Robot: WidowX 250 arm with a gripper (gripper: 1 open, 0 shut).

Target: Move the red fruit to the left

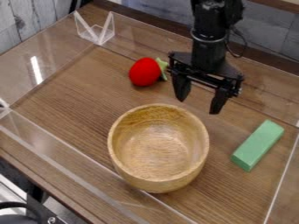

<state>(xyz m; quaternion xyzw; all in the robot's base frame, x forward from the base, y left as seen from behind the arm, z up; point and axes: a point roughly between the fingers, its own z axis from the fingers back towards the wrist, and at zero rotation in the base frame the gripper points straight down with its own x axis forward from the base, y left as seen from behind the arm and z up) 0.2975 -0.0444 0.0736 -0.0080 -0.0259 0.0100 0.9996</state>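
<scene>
The red fruit (145, 72) is a small bright red strawberry-like toy with a green leafy top, lying on the wooden table behind the bowl. My gripper (200, 94) hangs pointing down just to the right of the fruit, a little nearer the camera. Its black fingers (183, 88) stand apart, open, with nothing between them. One finger is close to the fruit's leafy end but I cannot tell whether it touches.
A wooden bowl (159, 146) sits in the front middle, just below the gripper. A green block (258, 144) lies at the right. Clear plastic walls (35, 131) fence the table, and a clear stand (94, 28) sits at the back left.
</scene>
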